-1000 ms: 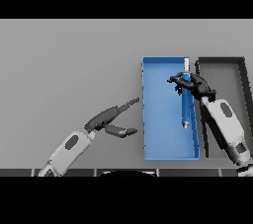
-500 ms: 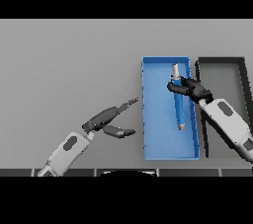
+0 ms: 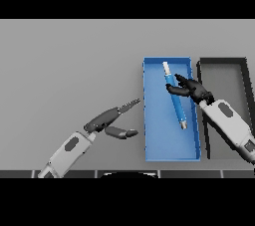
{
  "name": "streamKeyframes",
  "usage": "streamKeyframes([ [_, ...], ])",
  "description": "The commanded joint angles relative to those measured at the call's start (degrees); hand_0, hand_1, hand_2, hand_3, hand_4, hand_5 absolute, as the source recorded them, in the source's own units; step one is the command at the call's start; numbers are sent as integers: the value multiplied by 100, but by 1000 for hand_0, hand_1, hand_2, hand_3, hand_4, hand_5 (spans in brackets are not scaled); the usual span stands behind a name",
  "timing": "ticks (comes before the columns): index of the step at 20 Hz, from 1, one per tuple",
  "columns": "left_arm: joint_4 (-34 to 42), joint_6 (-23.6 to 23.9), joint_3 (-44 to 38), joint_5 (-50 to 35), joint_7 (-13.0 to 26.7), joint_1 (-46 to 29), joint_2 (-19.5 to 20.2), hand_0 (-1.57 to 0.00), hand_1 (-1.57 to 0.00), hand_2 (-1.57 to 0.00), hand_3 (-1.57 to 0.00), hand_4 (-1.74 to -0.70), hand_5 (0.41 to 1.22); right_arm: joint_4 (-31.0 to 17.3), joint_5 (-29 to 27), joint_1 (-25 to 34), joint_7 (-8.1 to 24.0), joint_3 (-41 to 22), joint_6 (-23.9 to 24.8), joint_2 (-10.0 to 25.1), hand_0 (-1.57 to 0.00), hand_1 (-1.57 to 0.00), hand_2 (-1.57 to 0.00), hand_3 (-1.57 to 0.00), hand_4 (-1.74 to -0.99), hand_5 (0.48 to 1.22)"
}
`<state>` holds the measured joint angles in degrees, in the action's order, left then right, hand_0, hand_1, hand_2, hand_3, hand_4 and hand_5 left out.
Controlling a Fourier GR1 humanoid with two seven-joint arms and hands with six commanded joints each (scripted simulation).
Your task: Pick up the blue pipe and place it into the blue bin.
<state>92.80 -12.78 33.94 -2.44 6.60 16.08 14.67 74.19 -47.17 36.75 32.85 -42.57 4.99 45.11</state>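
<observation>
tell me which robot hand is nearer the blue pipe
Right. The right robot hand is over the blue bin, its fingers right beside the blue pipe. The left robot hand hovers over the grey table, outside the bin's left wall.

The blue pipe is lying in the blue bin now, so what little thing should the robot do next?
Probably lift the right hand up and away. The blue pipe already lies inside the blue bin, and the fingers look spread beside it rather than wrapped round it. The left hand hovers open over the table.
</observation>
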Motion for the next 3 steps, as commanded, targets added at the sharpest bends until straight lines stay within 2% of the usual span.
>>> streamKeyframes([
  [1, 9, 15, -19, -5, -8, -19, 17, 1, 1, 1, 1, -826, 472, 62, -37, -52, 60, -7, 76, -12, -20, -15, -14, -8, -1186, 766],
  [3, 41, 33, -66, -31, 74, 84, 18, 1, 1, 1, 1, -826, 474, 92, -45, -9, 92, 10, 39, 34, -20, -15, -14, -8, -1186, 769],
])
